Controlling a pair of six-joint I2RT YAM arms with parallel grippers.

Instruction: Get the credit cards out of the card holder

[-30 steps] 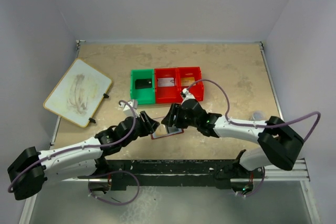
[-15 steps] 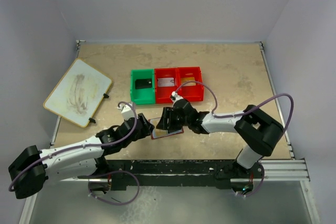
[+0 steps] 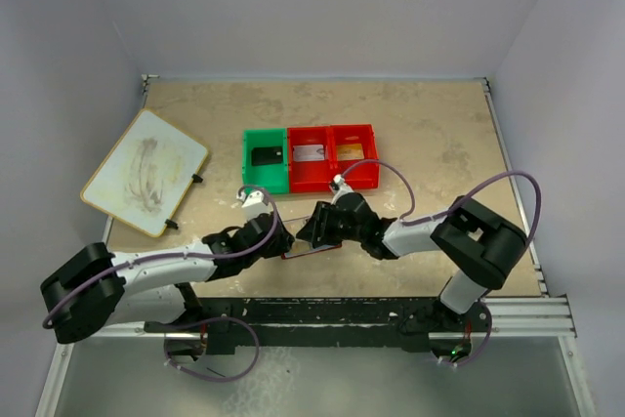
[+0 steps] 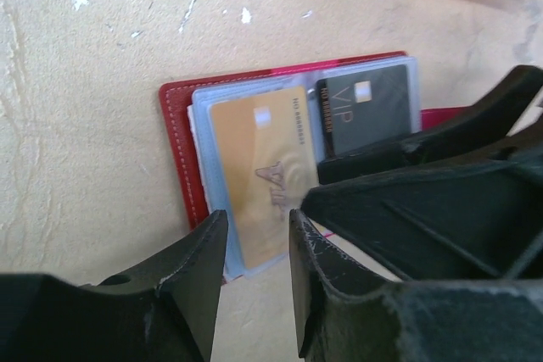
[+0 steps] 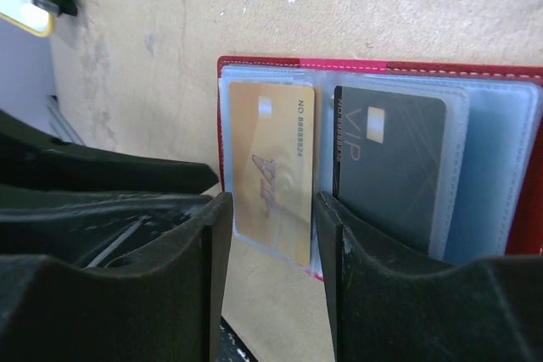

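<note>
Right fingers (image 5: 127, 277) edged left over the card holder (image 5: 496, 167) (narrowly parted, gripping nothing).

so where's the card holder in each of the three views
top external: card holder is a thin dark-red sliver at centre, below the bin tray.
left wrist: holder upper centre, lying open.
right wrist: holder centre to right edge, lying open.
shared landmark: gold card in its sleeve, in both wrist views; partly hidden from above.

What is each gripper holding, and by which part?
Nothing visibly: left gripper and right gripper are open at the gold card's near end in the card holder.
</note>
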